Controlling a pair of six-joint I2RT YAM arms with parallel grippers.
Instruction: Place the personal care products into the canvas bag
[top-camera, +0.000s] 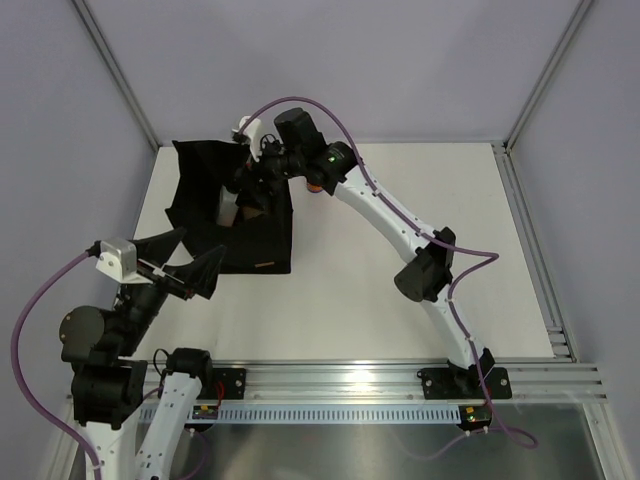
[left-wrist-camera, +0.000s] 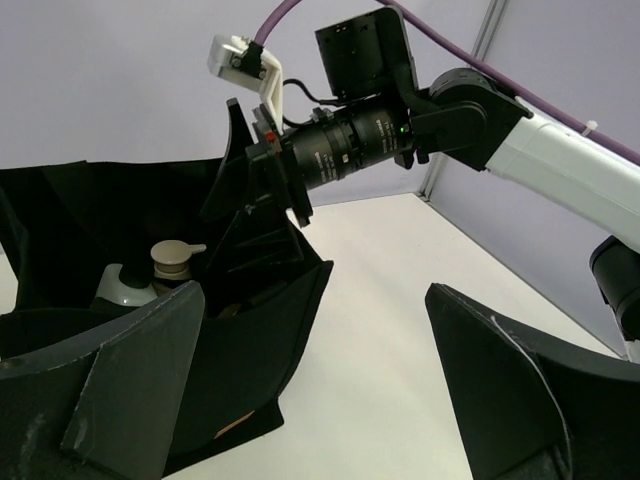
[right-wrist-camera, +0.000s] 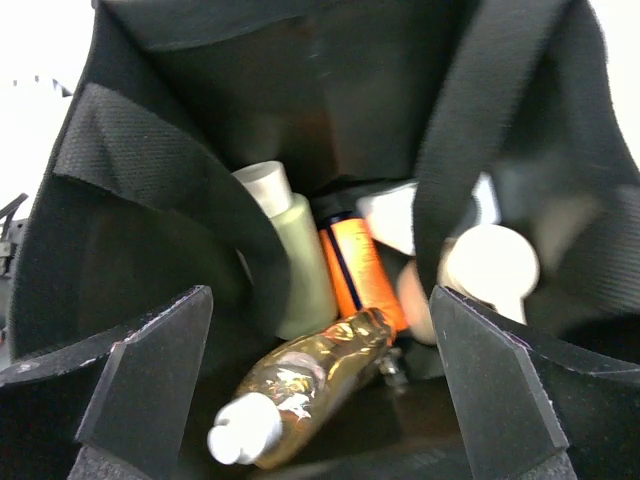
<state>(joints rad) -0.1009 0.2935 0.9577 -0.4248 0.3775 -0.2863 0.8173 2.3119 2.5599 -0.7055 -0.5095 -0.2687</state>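
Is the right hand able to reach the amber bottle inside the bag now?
Probably yes: the right hand is open above the canvas bag, and the amber bottle lies on top, uncovered; a handle hangs beside.

Canvas bag is plain black; inside, a pale green bottle, an orange bottle and a white-capped amber bottle.

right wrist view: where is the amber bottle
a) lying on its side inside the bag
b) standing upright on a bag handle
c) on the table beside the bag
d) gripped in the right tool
a: the amber bottle lies on its side inside the canvas bag, beside the pale green bottle and an orange bottle.
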